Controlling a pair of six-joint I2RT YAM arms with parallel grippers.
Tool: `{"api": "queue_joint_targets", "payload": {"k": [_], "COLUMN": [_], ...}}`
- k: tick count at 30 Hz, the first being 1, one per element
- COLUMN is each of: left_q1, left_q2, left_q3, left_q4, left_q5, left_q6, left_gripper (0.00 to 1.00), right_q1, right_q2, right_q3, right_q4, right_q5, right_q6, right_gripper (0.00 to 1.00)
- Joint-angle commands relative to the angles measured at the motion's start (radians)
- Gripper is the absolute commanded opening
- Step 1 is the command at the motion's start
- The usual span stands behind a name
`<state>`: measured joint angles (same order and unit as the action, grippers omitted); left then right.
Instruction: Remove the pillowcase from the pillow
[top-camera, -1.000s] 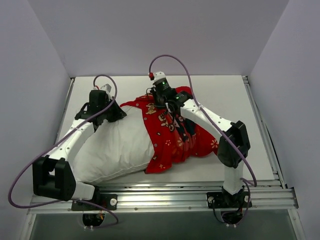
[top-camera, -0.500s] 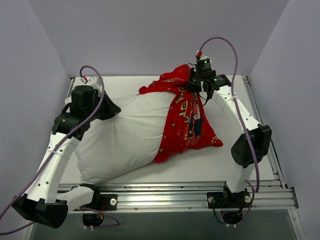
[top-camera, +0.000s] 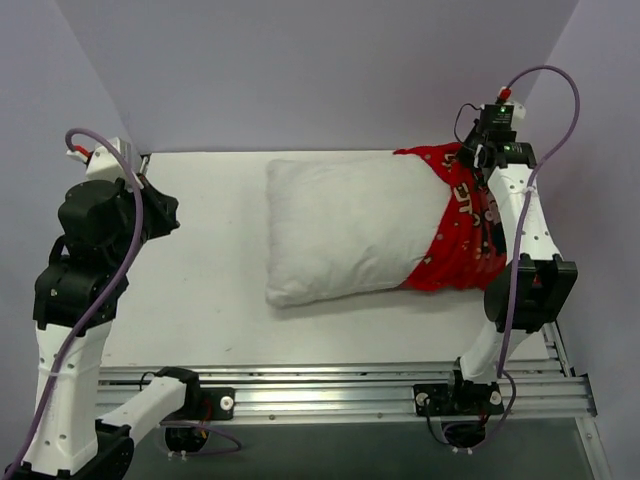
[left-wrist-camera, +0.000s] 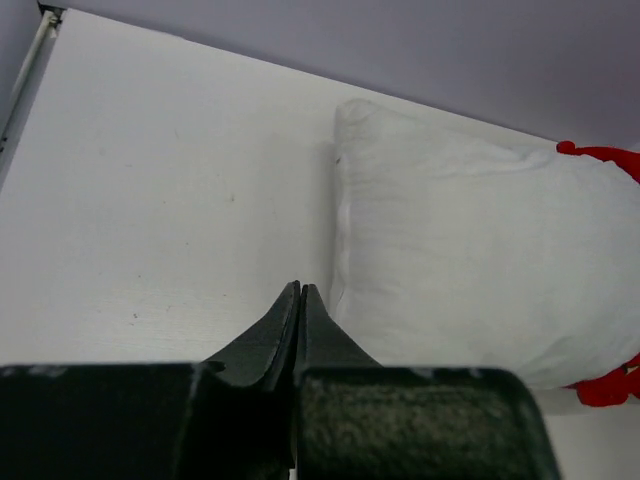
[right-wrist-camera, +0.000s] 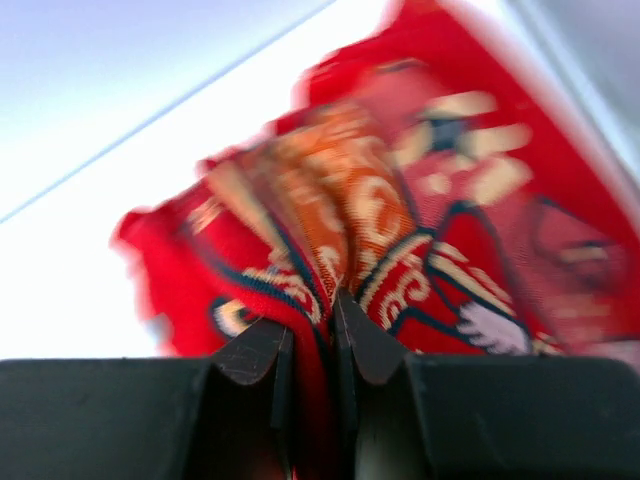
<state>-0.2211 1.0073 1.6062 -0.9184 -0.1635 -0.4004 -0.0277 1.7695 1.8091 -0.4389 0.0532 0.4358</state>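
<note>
pillowcase (top-camera: 462, 240) covers only the right end of the pillow (top-camera: 350, 230), which lies across the far middle of the table (top-camera: 200, 300). right gripper (right-wrist-camera: 312, 325) pinches a bunched fold of the red fabric near the far right corner. left gripper (left-wrist-camera: 300, 294), jaws pressed together and empty, hangs over bare table left of the pillow.

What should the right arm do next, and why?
Probably lift the right gripper up and rightward, drawing the pinched pillowcase off. It is shut on the red fabric, and only the right end of the pillow sits inside. The left gripper is shut, empty, apart from the pillow.
</note>
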Motion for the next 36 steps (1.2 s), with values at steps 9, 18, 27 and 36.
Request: {"api": "queue_joint_targets", "payload": {"k": [9,18,27,36], "left_q1": [-0.239,-0.258,-0.264,-0.334], "left_q2": [0.083,0.335,0.658,0.467], "left_q3": [-0.36,-0.476,-0.388,-0.724], "left_q4": [0.369,0.734,0.951,0.989], "left_q5": [0.174,0.123,0.355,0.305], "left_q6": [-0.026,-0.075,-0.067,-0.221], "left_gripper": [0.69,0.94,0.94,0.96], "right_q1": [0.16,0.161,0.186,0.345], "right_q2": [-0.085,-0.157,-0.124,0.011], "right_q3": [-0.152,-0.284,-0.338,-0.287], "right_q4": [0.207,0.209,0.258,0.276], "right_q5": [-0.017,0.019,-0.039,-0.082], "right_q6": [-0.075,-0.089,-0.149,-0.216], "right_gripper": [0.66,0.91,0.91,0.92]}}
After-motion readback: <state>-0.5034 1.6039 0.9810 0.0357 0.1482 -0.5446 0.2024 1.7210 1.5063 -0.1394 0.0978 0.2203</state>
